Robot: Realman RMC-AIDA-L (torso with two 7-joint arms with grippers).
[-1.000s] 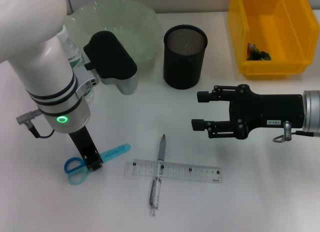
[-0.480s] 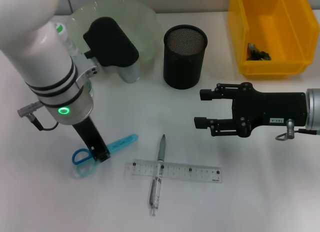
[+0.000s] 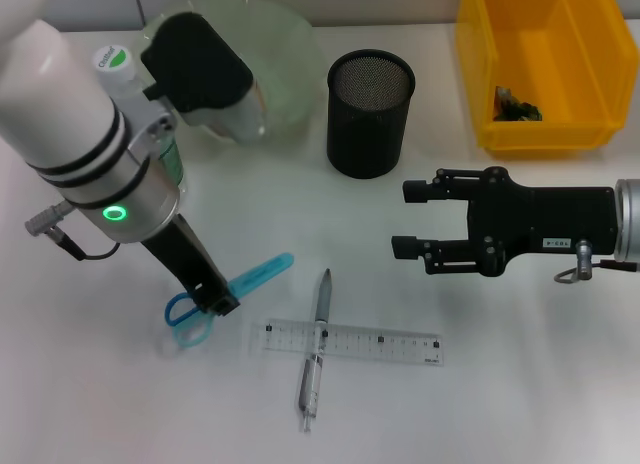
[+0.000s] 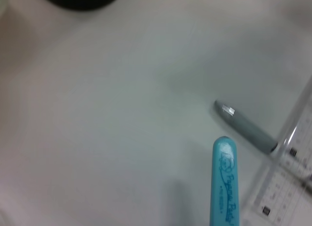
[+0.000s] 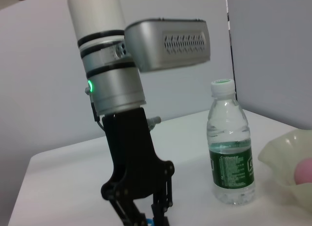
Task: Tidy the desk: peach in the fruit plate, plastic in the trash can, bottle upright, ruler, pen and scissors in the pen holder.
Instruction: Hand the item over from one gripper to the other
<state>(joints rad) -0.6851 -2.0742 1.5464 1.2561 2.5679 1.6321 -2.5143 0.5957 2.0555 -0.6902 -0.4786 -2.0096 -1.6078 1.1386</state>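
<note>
Scissors point(image 3: 228, 292), glossy turquoise plastic, clamped in left tool point(image 3: 217, 304).

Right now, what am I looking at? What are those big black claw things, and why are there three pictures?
It is a robot with two arms, tidying a desk. One camera sits on its head; one rides on each wrist. The left gripper pinches blue scissors. The right gripper waits open above the table. A pen lies across a clear ruler. Behind are a black mesh pen holder, a pale fruit plate, a yellow bin and an upright water bottle.
</note>
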